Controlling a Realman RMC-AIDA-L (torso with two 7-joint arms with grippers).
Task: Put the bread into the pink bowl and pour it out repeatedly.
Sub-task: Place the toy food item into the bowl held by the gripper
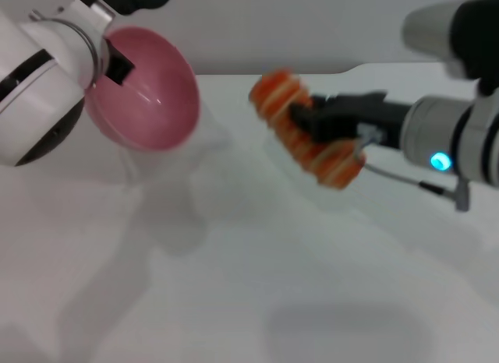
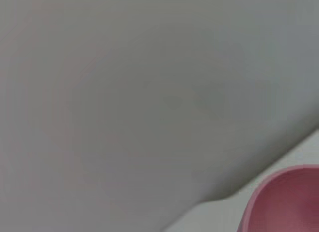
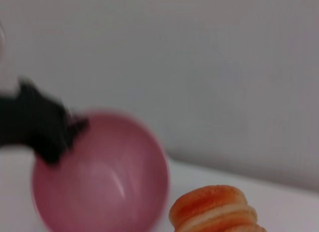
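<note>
The pink bowl (image 1: pixel 148 90) is held up at the left, tipped on its side with its glossy, empty inside facing right. My left gripper (image 1: pixel 115 65) is shut on its rim. The bread (image 1: pixel 306 131), ridged with orange-red and cream stripes, hangs in the air right of the bowl. My right gripper (image 1: pixel 306 118) is shut on its middle. A gap separates bread and bowl. The right wrist view shows the bowl (image 3: pixel 104 177) facing the bread's end (image 3: pixel 215 209), with the left gripper (image 3: pixel 42 127) dark on its rim. The left wrist view shows only a bit of the bowl (image 2: pixel 289 202).
A white table (image 1: pixel 249 285) spreads below both arms, with soft shadows on it. Its far edge (image 1: pixel 327 73) meets a plain grey wall behind.
</note>
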